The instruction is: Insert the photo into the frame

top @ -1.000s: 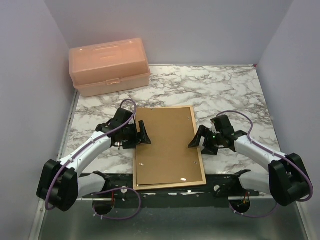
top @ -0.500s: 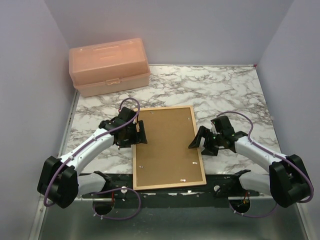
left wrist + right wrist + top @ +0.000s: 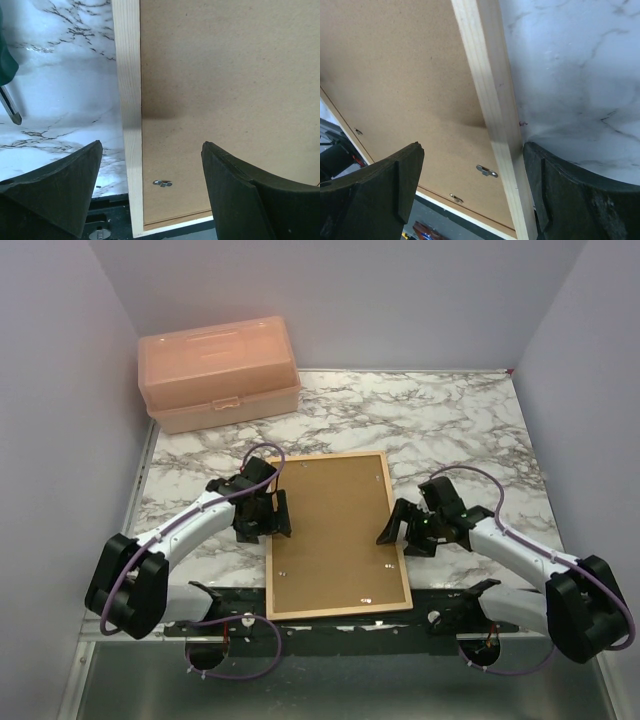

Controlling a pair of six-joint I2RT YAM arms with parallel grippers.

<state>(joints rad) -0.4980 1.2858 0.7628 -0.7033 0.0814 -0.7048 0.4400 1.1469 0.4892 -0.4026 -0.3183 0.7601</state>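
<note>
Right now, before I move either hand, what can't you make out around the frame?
- No view shows the photo: the backing board covers the frame opening, hiding whatever lies beneath.
- Metal tabs: too small in the top view to tell how they are turned.
- Frame's far end: cut off by the top edge in both wrist views.
- Green object: left wrist view, cut by the left edge.

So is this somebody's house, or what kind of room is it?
Probably a robot practice booth, not a house: plain walls box in a marble-look table, and two robot arms are bolted along its near edge.
</note>
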